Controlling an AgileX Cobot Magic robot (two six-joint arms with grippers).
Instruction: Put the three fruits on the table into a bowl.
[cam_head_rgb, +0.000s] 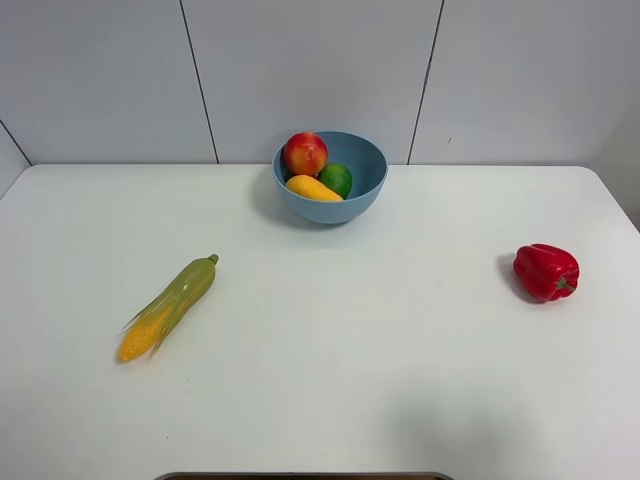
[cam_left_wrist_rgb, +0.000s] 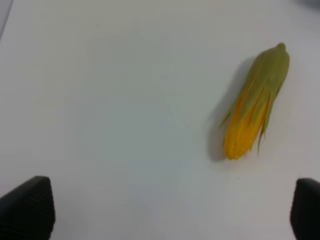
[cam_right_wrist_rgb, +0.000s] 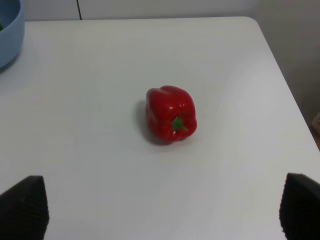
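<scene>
White table (cam_head_rgb: 330, 350), fruits in bowl (cam_head_rgb: 362, 160), pincers apart

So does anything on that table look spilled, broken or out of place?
Nothing stands out. The lime, mango and red fruit sit together inside the blue bowl. The corn cob and the red bell pepper lie on the table, apart from the bowl, and look undamaged.

Glossy blue bowl (cam_head_rgb: 365, 185), shiny red pepper (cam_head_rgb: 545, 271), matt white table (cam_head_rgb: 330, 350).
</scene>
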